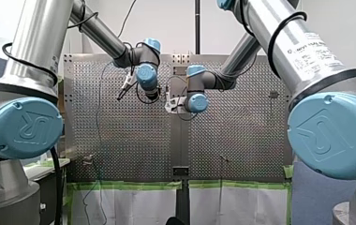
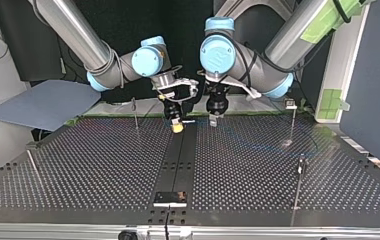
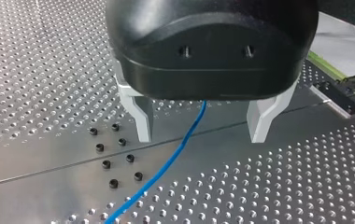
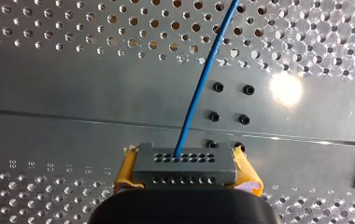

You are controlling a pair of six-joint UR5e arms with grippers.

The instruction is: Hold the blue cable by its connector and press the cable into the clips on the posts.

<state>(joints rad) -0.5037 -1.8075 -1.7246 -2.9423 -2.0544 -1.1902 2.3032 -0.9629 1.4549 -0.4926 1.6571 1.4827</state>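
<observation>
Right wrist view shows my right gripper (image 4: pixel 185 176) clenched on the grey connector (image 4: pixel 185 164), its yellow pads (image 4: pixel 125 171) pressed against the 2 ends of the block. The blue cable (image 4: pixel 199 88) leaves the connector's face and runs ahead over the perforated table (image 4: pixel 49 28). In the left wrist view my left gripper (image 3: pixel 203 133) is released, with its pale fingers (image 3: pixel 140 116) spread wide. The cable passes between them without touching either.

By my reading, the holding step is done and the pressing has not begun, since no clip has cable in it that I can see. The next move calls for carrying the line to a post and lowering it squarely onto the clip, with the left claw guiding the slack.

Count: 2 arms, 2 grippers, 1 cable and 1 connector. The top view shows 4 thin posts (image 2: pixel 135 114), each of which bears a visible clip (image 2: pixel 290 104).
</observation>
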